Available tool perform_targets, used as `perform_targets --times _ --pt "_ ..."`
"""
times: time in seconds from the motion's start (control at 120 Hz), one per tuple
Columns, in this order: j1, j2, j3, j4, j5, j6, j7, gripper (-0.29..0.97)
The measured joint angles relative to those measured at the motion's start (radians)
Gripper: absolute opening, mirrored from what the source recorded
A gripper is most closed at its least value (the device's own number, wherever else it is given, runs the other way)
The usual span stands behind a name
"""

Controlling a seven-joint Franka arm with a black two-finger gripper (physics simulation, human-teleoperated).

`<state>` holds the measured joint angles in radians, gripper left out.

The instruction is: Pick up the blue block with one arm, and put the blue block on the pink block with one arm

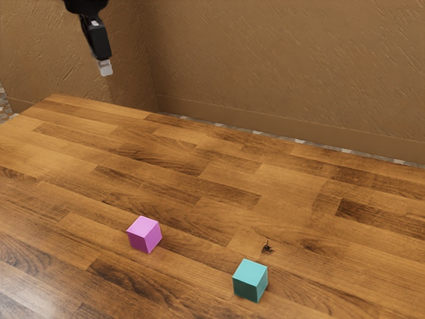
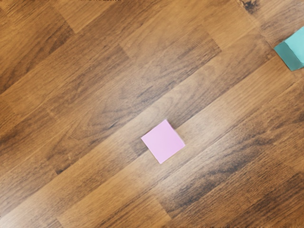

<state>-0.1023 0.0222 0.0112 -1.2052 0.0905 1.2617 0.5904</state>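
Locates teal-blue plastic cube (image 1: pixel 250 280) on wooden desk (image 1: pixel 265 173), 4 o'clock of pink plastic cube (image 1: pixel 144 234), apart. Cannot tell black gripper (image 1: pixel 105 67) spread or pressed, high at 11 o'clock. Leaves pick and stacking undone.

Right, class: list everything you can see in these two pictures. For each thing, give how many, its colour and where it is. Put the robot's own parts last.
pink block: 1, pink, on the table, apart from the blue block, toward the exterior view's left of it
blue block: 1, teal-blue, on the table near its front edge in the exterior view
dark mark: 1, blackish, on the wood just behind the blue block
table: 1, brown wood planks, under both blocks
wall: brown, rough-textured, behind the table
claw: 1, black with a pale tip, high above the table at the exterior view's upper left, holding nothing
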Motion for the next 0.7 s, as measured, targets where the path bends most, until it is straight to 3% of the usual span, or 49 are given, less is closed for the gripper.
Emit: perform_targets --times 0.2,0.358,0.55,0.7 --pt "-0.039 0.004 -0.018 -0.031 0.001 -0.017 0.046 0.68" --pt "0.001 -0.168 -0.058 -0.303 -0.001 0.036 0.1 0.68" --pt "-0.017 -0.124 -0.233 -0.391 -0.045 0.112 0.215 0.68" --pt "-0.044 -0.097 -0.272 -0.622 -0.12 0.274 0.288 0.68"
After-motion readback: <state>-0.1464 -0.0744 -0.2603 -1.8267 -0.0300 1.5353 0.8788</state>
